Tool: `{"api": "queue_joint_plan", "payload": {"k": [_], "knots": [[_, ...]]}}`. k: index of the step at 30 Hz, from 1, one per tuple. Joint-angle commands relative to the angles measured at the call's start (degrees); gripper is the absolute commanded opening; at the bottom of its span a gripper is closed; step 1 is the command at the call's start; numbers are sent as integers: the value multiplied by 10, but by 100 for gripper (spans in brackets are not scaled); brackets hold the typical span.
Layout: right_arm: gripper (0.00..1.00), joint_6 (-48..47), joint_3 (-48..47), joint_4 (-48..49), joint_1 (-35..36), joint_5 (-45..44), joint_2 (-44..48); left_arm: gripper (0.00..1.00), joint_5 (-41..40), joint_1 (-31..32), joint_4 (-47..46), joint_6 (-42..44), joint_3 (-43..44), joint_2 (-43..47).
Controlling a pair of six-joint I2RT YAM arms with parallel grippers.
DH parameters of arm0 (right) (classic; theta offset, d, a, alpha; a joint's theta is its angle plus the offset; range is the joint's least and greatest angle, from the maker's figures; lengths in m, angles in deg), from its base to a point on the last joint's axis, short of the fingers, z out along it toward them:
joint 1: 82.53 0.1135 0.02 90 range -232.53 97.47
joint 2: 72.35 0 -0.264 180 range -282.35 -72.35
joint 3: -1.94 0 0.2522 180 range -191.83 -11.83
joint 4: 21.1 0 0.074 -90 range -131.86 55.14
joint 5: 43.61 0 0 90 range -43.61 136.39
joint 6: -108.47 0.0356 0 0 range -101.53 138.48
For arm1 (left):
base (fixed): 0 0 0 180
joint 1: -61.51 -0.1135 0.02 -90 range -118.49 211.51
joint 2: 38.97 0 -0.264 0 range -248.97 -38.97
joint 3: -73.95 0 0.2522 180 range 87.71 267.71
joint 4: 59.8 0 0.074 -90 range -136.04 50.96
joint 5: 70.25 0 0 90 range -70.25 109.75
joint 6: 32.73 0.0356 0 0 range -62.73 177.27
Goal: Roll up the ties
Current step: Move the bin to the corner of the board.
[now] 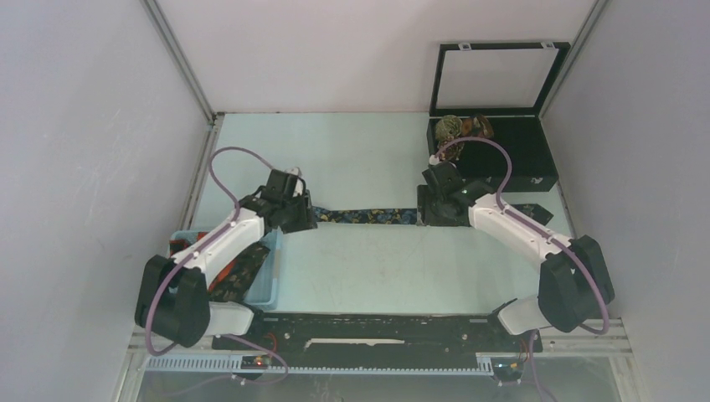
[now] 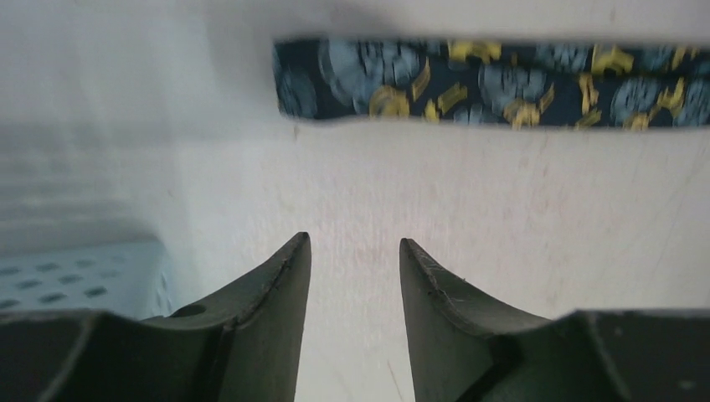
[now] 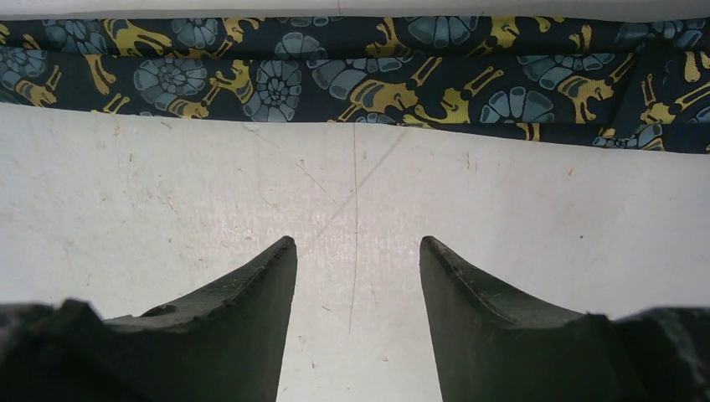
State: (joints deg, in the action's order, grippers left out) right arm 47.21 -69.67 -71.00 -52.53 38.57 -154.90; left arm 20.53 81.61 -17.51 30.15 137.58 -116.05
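A dark navy tie with yellow and blue shapes (image 1: pixel 368 216) lies flat and unrolled across the middle of the table, its pointed end at the right. My left gripper (image 1: pixel 298 214) is open and empty over its narrow left end. In the left wrist view the tie's end (image 2: pixel 502 84) lies just beyond the open gripper (image 2: pixel 354 243). My right gripper (image 1: pixel 439 211) is open and empty over the tie further right. In the right wrist view the tie (image 3: pixel 352 71) runs across just beyond the gripper (image 3: pixel 357 243). Bare table shows between both pairs of fingers.
A light blue basket (image 1: pixel 266 289) at the near left holds more ties, orange-red and dark (image 1: pixel 239 276); its corner shows in the left wrist view (image 2: pixel 75 276). A black box (image 1: pixel 536 163) with its lid up stands at the back right and holds rolled coils (image 1: pixel 452 127).
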Motion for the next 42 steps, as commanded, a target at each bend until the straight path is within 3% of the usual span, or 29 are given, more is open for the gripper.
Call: {"api": "queue_joint_plan", "payload": {"k": [1,5,14,29,31,36,42], "knots": [[59,11,-1,23,7,-10,19,49,51,26,40,-33,-57,53],[58,11,0,24,8,-4,22,47,10,33,82,-68,-98,77],[58,6,0,2,14,-8,40,43,-176,4,158,-137,-107,117],[59,-10,25,-6,5,-13,81,41,-257,-98,171,-143,-104,161],[59,-13,25,-4,4,-13,82,41,-247,-98,158,-136,-108,187],[59,-12,34,15,1,-5,75,52,-89,-95,44,-48,-123,232],[58,-15,38,32,4,5,67,60,-20,-95,-12,-6,-79,158]]}}
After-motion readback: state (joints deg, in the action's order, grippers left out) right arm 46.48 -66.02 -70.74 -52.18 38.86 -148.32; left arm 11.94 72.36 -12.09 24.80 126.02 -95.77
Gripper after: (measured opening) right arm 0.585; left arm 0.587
